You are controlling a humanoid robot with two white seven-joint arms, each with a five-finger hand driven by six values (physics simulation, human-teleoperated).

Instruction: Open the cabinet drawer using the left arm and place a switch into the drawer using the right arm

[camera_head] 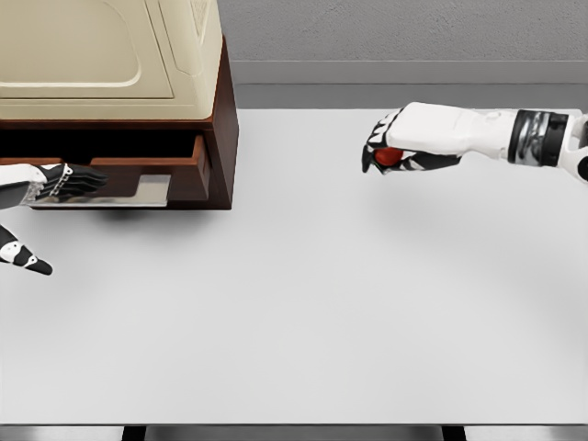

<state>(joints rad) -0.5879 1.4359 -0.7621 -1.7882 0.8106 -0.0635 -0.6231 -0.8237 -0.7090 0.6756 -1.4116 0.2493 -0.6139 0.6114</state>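
Head view. Switch (388, 157): small red item, enclosed in curled right hand (397, 150) above table (322, 303), well right of drawer (138, 170). Judged light, rigid, smooth; keep fingers wrapped round its body. Drawer pulled out; left hand (64, 182) at its front, finger state unclear

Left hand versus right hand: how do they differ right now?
The white-and-black left hand lies at the pulled-out front of the brown wooden drawer, holding nothing visible; the white-and-black right hand hangs above the white table, apart from the cabinet. The left fingers lie extended; the right fingers curl around a small red object. Both reach inward.
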